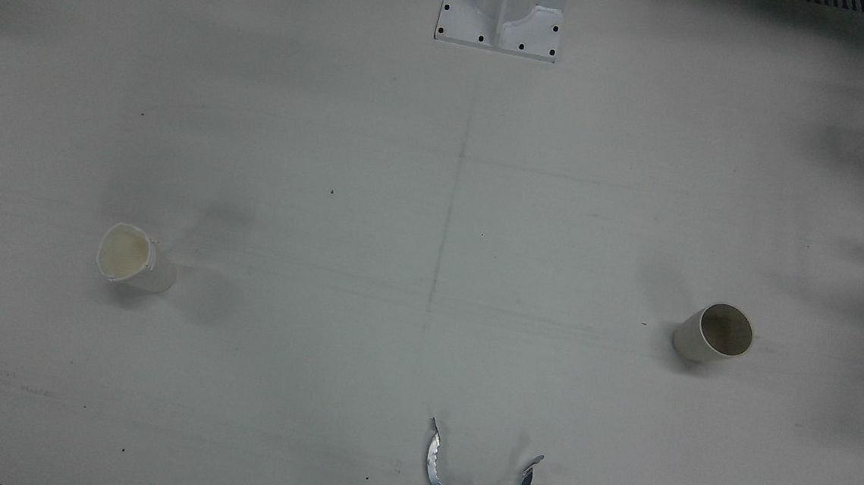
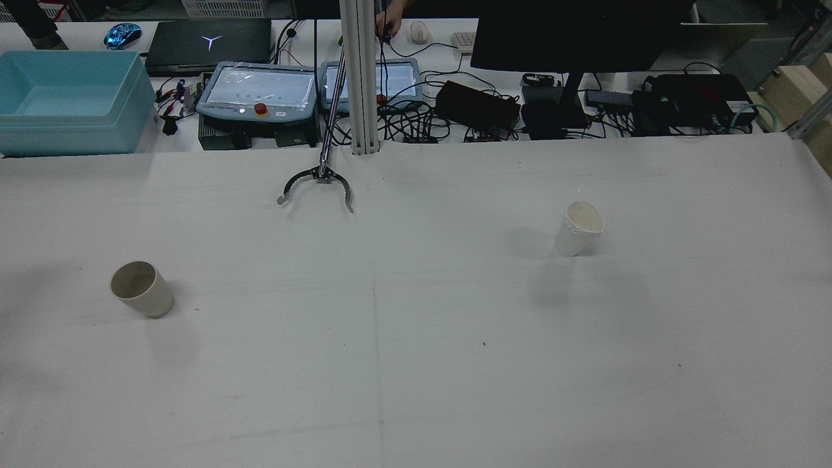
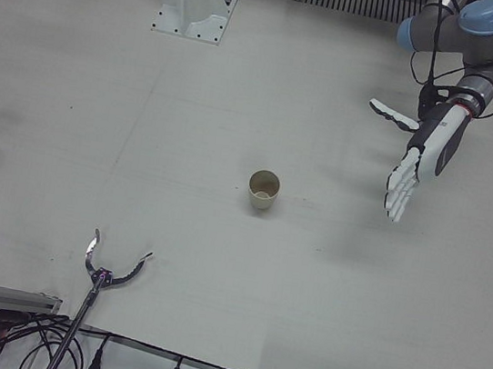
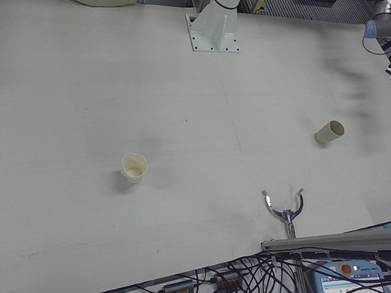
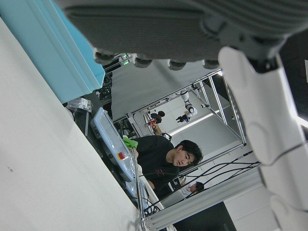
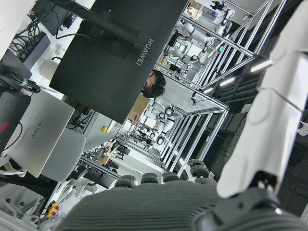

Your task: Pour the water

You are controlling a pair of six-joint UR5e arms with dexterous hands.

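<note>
A beige paper cup stands upright on the robot's left half of the table; it also shows in the rear view and the left-front view. A white cup with a crinkled rim and a creamy inside stands upright on the right half, also seen in the rear view and the right-front view. My left hand is open, fingers spread, held in the air well to the side of the beige cup. My right hand shows only in its own view, empty with fingers extended.
A metal claw tool lies at the operators' edge of the table near the middle. The white pedestal bracket stands at the robot's side. Beyond the operators' edge are a blue bin, pendants, cables and a monitor.
</note>
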